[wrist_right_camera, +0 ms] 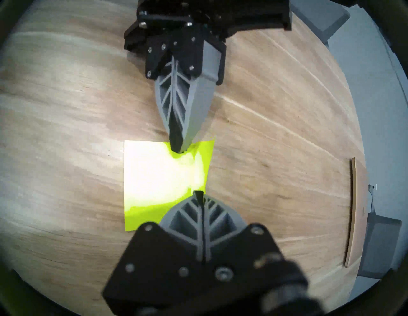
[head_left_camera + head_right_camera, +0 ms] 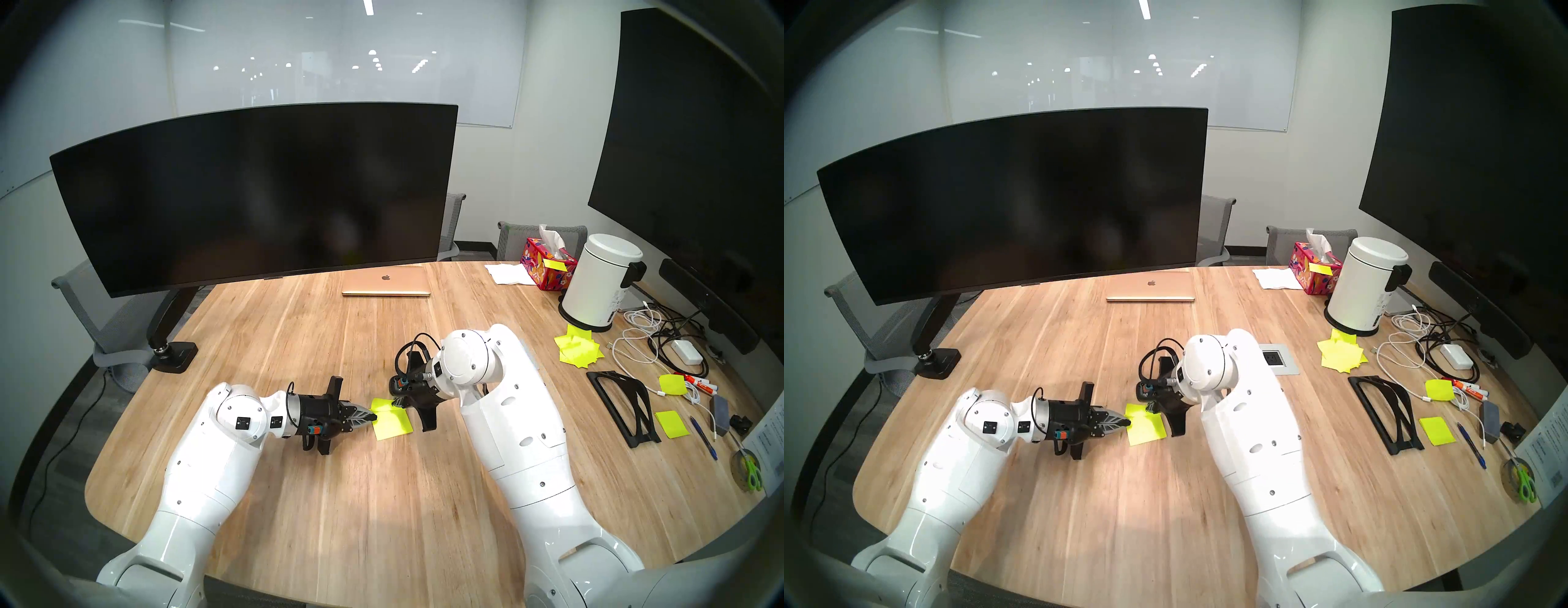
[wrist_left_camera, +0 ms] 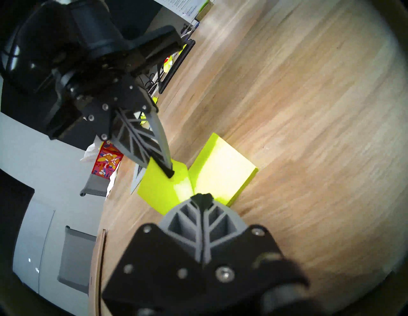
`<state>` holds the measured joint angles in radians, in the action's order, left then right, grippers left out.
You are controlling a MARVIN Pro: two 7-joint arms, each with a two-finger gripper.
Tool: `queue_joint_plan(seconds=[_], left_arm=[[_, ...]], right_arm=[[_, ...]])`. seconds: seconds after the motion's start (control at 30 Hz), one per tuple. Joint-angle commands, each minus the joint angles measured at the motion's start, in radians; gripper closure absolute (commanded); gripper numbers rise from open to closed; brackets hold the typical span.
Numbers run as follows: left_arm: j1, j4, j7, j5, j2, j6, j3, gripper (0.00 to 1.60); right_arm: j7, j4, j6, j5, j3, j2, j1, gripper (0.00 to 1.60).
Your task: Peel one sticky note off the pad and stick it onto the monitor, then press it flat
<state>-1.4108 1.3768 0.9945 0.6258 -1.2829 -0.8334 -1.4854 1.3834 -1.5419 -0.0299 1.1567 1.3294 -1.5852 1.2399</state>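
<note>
The pad [image 2: 394, 424] lies flat on the wooden table between my grippers. Its top sticky note [image 2: 381, 404] is folded up at the far side, still joined along the hinge. In the left wrist view the raised note [image 3: 163, 189] stands beside the pad [image 3: 223, 167]. My right gripper [image 2: 399, 402] is shut on the raised note's edge, also seen in its own view [image 1: 198, 194]. My left gripper [image 2: 374, 418] is shut, its tip pressing on the pad's left edge by the hinge [image 1: 176, 150]. The wide curved monitor [image 2: 254, 199] stands at the far left on its arm.
A gold laptop [image 2: 386, 282] lies under the monitor's right end. At the right are a tissue box [image 2: 547, 263], a white bin [image 2: 598, 284], a jumble of yellow sheets [image 2: 579, 350], cables, a black stand [image 2: 623, 407] and a tall flat screen [image 2: 695, 127].
</note>
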Motion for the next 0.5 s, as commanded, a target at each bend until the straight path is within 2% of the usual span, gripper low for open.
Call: queue_joint_plan(seconds=[0.0,0.47], left_arm=[[-0.096,-0.044,0.042,0.041,0.06,-0.017,0.023,1.6],[-0.103,-0.038,0.0,0.049,0.072,-0.032,0.063,1.6]], right_arm=[[-0.078,0.023,-0.017,0.0,0.015,-0.012,-0.035,1.6],[-0.16,0.056,-0.062,-0.004,0.034,-0.01,-0.001,1.6]])
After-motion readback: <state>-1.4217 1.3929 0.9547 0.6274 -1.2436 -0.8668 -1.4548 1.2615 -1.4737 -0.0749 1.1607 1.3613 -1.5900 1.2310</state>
